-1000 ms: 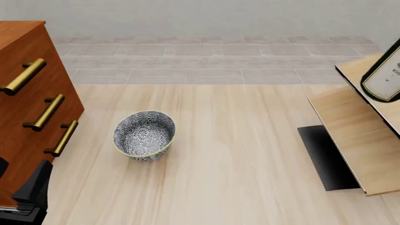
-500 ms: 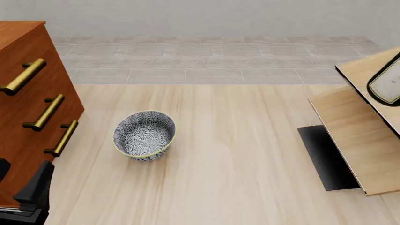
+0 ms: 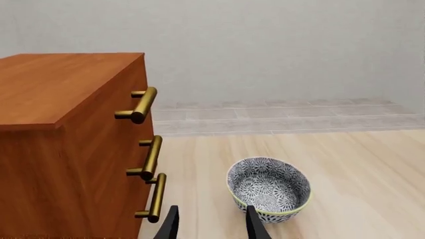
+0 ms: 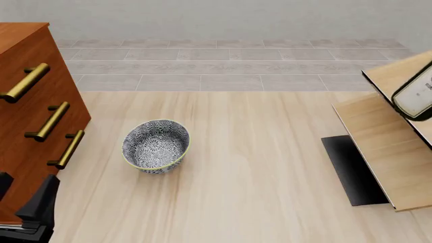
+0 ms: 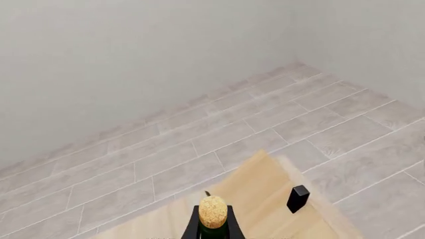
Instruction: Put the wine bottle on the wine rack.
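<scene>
Bottle sits at the frame's right edge, over the rack, cork pinched by my right end effector; left end effector spread. Releasing it tilted, I fear it rolls off.

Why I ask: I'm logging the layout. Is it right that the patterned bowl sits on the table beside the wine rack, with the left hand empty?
Not quite. The front view shows the bowl beside the drawer cabinet, far from the wine rack. The left hand is empty.
</scene>
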`<state>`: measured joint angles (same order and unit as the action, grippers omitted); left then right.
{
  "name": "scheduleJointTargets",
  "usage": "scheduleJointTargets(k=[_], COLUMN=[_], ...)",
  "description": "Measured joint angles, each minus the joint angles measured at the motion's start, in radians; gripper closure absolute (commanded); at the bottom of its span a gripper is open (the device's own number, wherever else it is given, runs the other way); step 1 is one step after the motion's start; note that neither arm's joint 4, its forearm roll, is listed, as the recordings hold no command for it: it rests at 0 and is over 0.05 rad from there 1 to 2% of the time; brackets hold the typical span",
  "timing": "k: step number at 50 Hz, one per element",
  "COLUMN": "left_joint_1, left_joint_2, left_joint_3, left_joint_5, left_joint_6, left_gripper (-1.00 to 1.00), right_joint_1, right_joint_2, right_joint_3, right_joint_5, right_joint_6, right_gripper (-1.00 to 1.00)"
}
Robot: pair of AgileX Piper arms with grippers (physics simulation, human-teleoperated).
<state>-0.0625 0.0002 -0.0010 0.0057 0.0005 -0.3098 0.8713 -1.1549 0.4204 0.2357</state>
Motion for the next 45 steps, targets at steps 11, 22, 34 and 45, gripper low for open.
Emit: scheduleJointTargets(k=[11, 22, 34, 45], left_joint_1=[-0.001, -0.001, -0.001, -0.001], left_joint_2=[0.000, 0.000, 0.000, 0.000], left_joint_3=[0.000, 0.000, 0.000, 0.000], left_joint_5=[0.003, 0.009, 0.011, 0.009], left_joint_6=[-0.002, -0.002, -0.001, -0.002], left_gripper=[-1.00, -1.00, -1.00, -1.00], right_joint_1=[-0.017, -0.033, -0.054, -0.081], right_joint_2=[0.014, 0.028, 0.047, 0.077], right_joint_3=[0.025, 0.048, 0.063, 0.074], right_joint_5=[-0.019, -0.038, -0.060, -0.087], right_joint_6=[0.015, 0.029, 0.034, 0.039], right_gripper=[1.00, 1.00, 1.00, 1.00])
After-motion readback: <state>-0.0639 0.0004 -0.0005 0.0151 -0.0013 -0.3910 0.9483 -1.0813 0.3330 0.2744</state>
